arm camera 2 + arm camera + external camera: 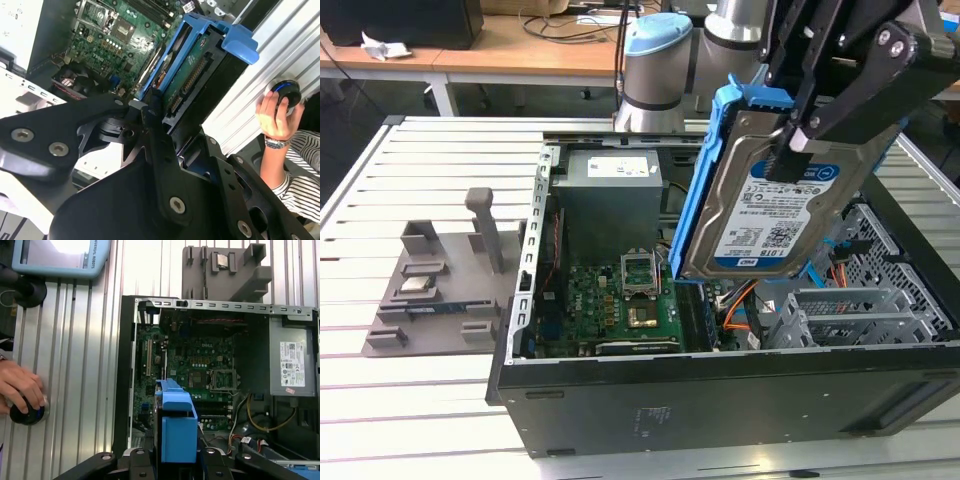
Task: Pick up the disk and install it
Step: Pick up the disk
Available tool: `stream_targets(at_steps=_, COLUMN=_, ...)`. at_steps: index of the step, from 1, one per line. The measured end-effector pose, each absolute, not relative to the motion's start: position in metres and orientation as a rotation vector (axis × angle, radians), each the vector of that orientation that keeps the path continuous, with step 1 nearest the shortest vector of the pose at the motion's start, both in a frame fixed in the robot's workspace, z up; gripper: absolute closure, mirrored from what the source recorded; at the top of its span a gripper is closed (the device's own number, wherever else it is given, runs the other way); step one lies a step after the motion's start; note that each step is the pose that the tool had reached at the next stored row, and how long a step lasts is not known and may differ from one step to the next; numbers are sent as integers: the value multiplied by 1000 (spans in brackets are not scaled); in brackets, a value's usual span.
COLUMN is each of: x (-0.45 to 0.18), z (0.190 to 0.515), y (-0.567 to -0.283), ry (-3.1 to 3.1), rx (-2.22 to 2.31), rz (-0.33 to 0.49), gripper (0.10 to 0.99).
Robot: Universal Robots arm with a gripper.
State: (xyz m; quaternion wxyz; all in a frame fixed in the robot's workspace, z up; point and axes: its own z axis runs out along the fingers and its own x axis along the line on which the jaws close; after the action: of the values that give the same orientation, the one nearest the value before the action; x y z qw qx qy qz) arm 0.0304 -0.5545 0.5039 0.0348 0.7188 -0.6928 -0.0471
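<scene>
Disk [770, 210] hangs over case [720, 400] on slatted table [420, 150].

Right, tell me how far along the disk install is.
Done: the disk is picked up, clamped at its upper edge by the tool. In hand: it hangs tilted above the open computer case, beside the motherboard. Left: it is not yet seated in the drive cage.

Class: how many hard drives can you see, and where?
1. The flat silver hard drive in its bright blue plastic bracket is held tilted by the black gripper above the open black computer case. Others may hide in the grey metal drive cage.
</scene>
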Motion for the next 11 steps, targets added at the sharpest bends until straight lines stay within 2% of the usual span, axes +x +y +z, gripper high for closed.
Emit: stream_targets(at_steps=11, x=60, z=504, y=-554, ry=-2129, rx=2209, rz=-145, gripper=718)
